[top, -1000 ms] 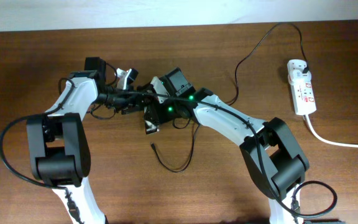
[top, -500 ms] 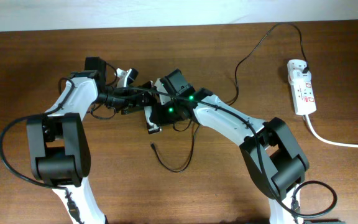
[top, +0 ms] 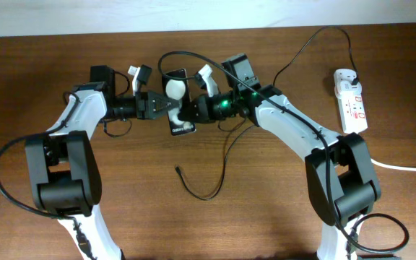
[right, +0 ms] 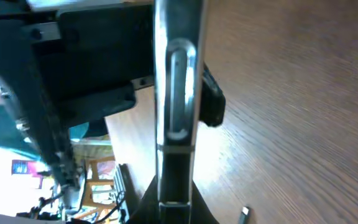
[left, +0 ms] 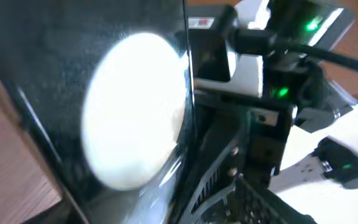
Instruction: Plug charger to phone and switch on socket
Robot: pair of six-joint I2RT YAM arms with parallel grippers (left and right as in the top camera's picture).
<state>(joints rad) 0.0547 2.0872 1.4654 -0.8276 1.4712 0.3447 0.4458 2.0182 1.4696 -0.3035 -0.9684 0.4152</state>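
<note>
Grips the phone (top: 182, 124) in the right pincer (top: 186, 112), raised above mid-surface; cannot tell the state of the left pincer (top: 163, 105). Could slip or twist under opposing pulls. Leaves the charger (top: 177, 170) tip loose below, well apart from the socket (top: 351, 101). Brown wooden surface (top: 230, 231), pale wall (top: 49, 14) strip behind
</note>
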